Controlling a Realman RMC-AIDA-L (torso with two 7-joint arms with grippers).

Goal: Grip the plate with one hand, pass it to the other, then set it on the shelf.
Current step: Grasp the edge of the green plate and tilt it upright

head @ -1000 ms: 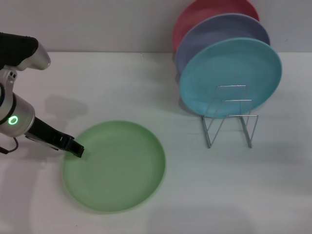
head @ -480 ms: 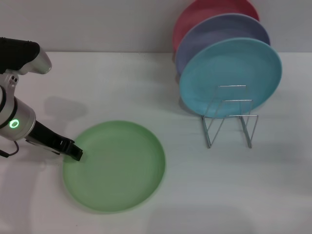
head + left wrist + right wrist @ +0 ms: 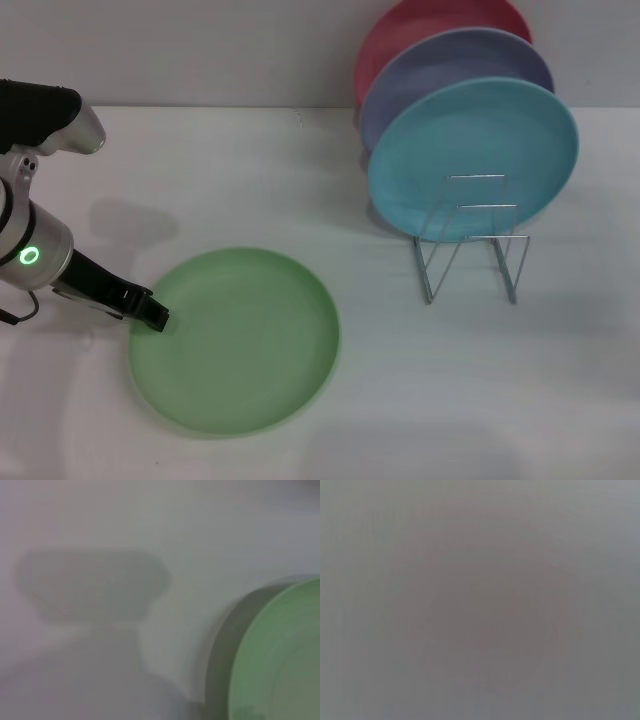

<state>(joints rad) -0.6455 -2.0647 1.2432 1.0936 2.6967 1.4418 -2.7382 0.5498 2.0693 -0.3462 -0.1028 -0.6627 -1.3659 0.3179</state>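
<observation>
This looks like a robot test bench, not a home. A plain white table point(image 3: 300, 180) stands against a bare pale wall point(image 3: 200, 50). On it there is only a wire rack point(image 3: 470, 240) with coloured plastic plates, one green plate point(image 3: 235, 340), and the robot's arm point(image 3: 40, 240).

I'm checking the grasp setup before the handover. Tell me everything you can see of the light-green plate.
The light-green plate is round with a shallow raised rim and a matte, plastic-looking surface with nothing on it. It lies flat, face up, on the white table, on the robot's left and nearer than the wire rack holding other plates. The left gripper is at its left rim; whether it grips the plate cannot be told. The left wrist view shows the rim's edge and its shadow on the table.
</observation>
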